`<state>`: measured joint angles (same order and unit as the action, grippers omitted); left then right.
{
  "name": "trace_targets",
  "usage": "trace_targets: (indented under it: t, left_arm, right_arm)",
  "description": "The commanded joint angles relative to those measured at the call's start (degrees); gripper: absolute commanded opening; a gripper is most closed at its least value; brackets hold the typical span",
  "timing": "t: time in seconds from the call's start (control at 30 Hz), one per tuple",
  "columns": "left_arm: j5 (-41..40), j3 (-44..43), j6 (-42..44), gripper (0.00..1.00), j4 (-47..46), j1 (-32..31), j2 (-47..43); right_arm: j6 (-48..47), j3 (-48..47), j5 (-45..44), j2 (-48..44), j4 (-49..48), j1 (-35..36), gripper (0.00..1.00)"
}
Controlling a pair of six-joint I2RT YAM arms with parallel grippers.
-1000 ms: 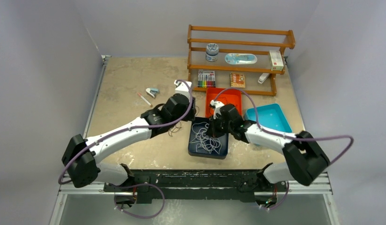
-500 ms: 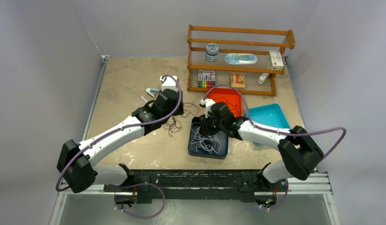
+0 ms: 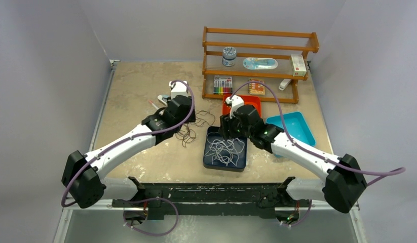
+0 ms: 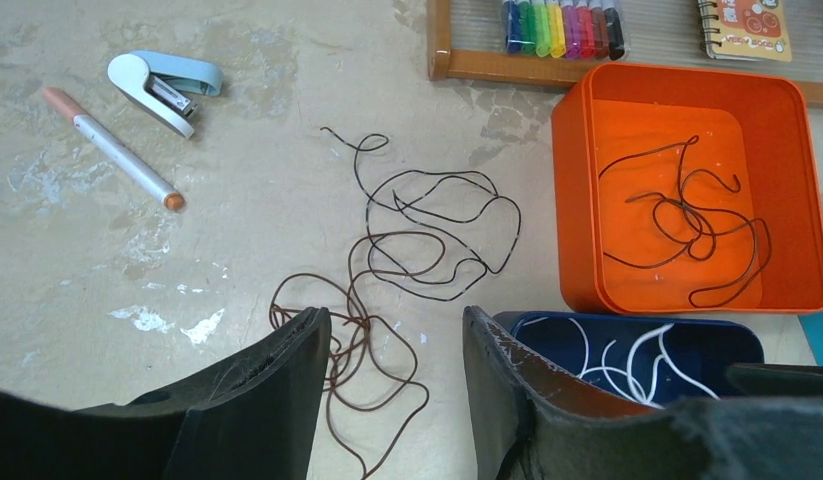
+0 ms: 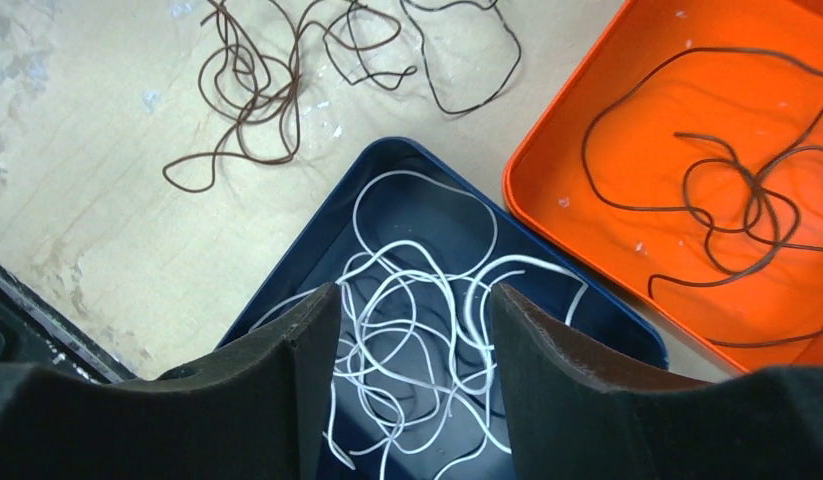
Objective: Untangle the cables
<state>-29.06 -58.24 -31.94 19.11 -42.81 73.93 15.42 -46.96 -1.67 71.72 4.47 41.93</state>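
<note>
White cable [image 5: 417, 300] in tray [image 5: 297, 250] below spread right end effector [image 5: 412, 295]; brown cable [image 4: 352, 345] below spread left end effector [image 4: 395, 320].

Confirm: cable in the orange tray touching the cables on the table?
Apart. Left wrist view: the dark cable lies wholly inside the orange tray; its wall separates it from the table cables.

Bench [image 4: 187, 250]: beige, mottled with pale patches. Navy tray [image 3: 224, 168] contains white cable [image 3: 224, 148]. At its 1 o'clock, orange tray [image 4: 647, 125] contains black cable [image 4: 687, 215]. At its 10 o'clock, on the bench: dark brown cable [image 4: 347, 350], near-black cable [image 4: 437, 230]. At 2 o'clock: teal tray [image 3: 297, 124]. Stapler [image 4: 162, 82]: pale blue and white. Pen [image 4: 112, 147]: white, orange-tipped. Left gripper [image 4: 392, 330] and right gripper [image 5: 412, 300]: black.
</note>
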Motion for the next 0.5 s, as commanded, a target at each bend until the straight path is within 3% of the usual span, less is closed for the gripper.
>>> trace_targets:
  t: [0.0, 0.17, 0.47]
  left_arm:
    - [-0.9, -0.6, -0.5, 0.51, -0.6, 0.3, 0.4]
    - [-0.4, -0.7, -0.7, 0.51, 0.0, 0.4, 2.1]
    - [-0.3, -0.1, -2.6, 0.50, 2.6, 0.6, 5.6]
  right_arm:
    - [0.0, -3.1, -3.6, -2.2, 2.9, -0.3, 0.57]
    - [0.3, -2.9, -4.1, -2.3, 2.6, -0.3, 0.51]
    - [0.8, 0.9, 0.9, -5.7, -13.9, -1.3, 0.56]
